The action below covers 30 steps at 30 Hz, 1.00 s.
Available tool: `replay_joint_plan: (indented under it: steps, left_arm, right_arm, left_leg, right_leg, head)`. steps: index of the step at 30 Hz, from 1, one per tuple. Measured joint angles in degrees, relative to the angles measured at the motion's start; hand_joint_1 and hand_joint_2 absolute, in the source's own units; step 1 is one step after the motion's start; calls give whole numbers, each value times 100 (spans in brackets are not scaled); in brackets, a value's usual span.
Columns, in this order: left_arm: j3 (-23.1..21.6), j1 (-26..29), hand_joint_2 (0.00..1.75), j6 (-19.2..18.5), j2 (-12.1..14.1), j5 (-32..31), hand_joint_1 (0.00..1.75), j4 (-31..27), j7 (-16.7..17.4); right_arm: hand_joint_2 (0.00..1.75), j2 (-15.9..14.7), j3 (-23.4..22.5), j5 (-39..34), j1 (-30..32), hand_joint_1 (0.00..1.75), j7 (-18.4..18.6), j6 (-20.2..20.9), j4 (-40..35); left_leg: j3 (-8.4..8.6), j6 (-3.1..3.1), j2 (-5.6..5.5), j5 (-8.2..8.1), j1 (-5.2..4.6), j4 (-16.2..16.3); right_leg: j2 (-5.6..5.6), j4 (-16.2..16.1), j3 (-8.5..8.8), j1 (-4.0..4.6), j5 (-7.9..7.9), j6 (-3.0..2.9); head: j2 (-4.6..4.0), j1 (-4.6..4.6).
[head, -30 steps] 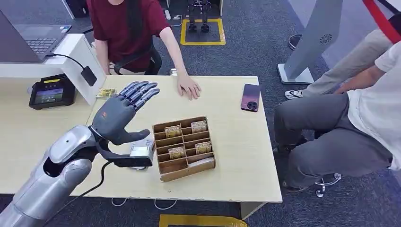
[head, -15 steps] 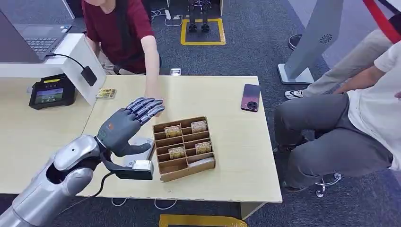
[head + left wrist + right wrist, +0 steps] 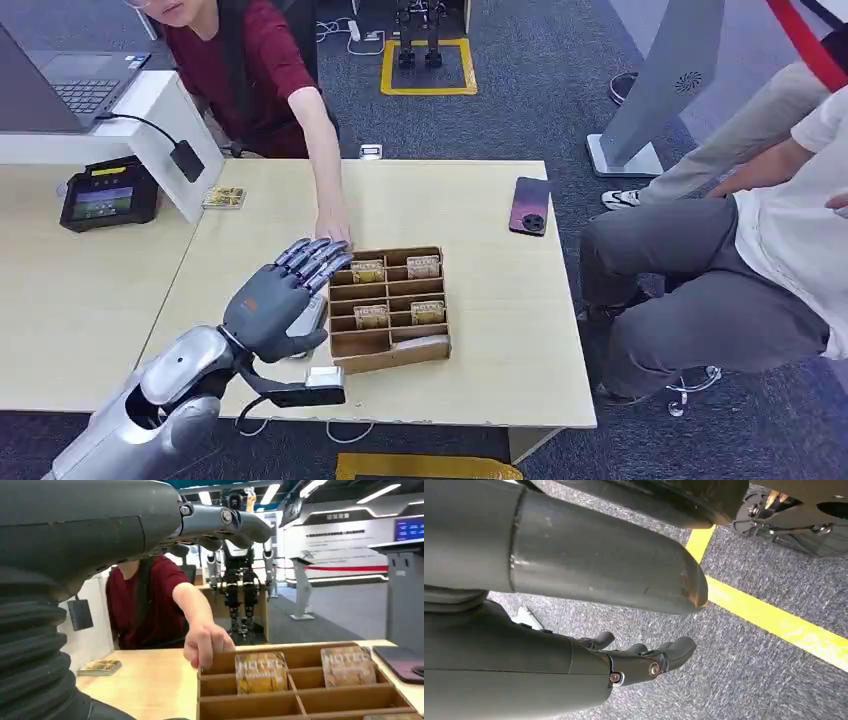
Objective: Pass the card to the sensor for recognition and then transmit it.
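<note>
The left robot hand (image 3: 283, 295), fingers spread wide and holding nothing, hovers at the left edge of the card box (image 3: 412, 351), centre frame. A person's hand (image 3: 333, 228) touches the same corner, so they could collide.

Person's hand (image 3: 207, 642) at the wooden tray's (image 3: 300, 700) corner compartment (hotel cards (image 3: 261, 672) upright inside).

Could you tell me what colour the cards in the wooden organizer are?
Golden yellow with pale lettering, clearest on the card in the left wrist view.

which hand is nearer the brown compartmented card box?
Left. The left hand hovers open at the brown compartmented card box's near-left edge; the right hand hangs by the carpeted floor.
</note>
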Motion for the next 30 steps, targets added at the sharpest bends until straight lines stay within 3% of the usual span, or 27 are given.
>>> replay_joint_plan:
  steps: [30]
  left_arm:
    - [0,-26,175,-155,-144,31,0,575,-66]
  right_arm:
    - [0,-2,-13,50,-2,0,-7,55,-31]
  left_leg:
    - [-2,-1,0,1,1,0]
  right_leg:
    - [-1,1,-4,1,1,-2]
  head:
    - [0,0]
